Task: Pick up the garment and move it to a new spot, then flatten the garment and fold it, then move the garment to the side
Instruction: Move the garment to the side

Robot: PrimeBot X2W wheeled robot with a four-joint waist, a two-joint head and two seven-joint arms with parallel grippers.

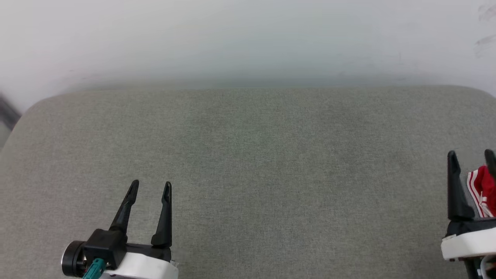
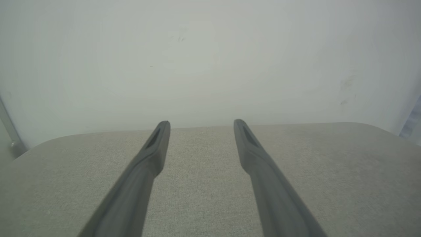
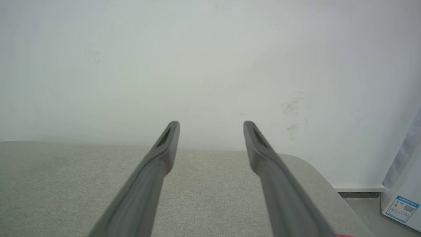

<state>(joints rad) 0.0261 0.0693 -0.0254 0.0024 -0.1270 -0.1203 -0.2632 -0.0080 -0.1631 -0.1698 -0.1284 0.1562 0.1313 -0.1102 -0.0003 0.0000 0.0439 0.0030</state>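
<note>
The garment (image 1: 484, 186) peeks in at the far right edge of the head view: a small bunch of red cloth with red-white striped trim, mostly cut off by the picture's border. It lies on the grey cushioned surface (image 1: 248, 155), low between the fingers of my right gripper (image 1: 471, 153), which stands open above it. In the right wrist view that gripper (image 3: 211, 122) holds nothing between its fingers, and a sliver of the red garment (image 3: 343, 235) touches the bottom edge. My left gripper (image 1: 151, 183) is open at the lower left, its fingers (image 2: 158, 144) over bare fabric.
A white wall (image 1: 248, 38) rises right behind the cushion's rounded far edge. Beyond the cushion's right end, a white box with a blue label (image 3: 401, 204) stands on the floor. A dark object (image 1: 7, 110) sits past the far left corner.
</note>
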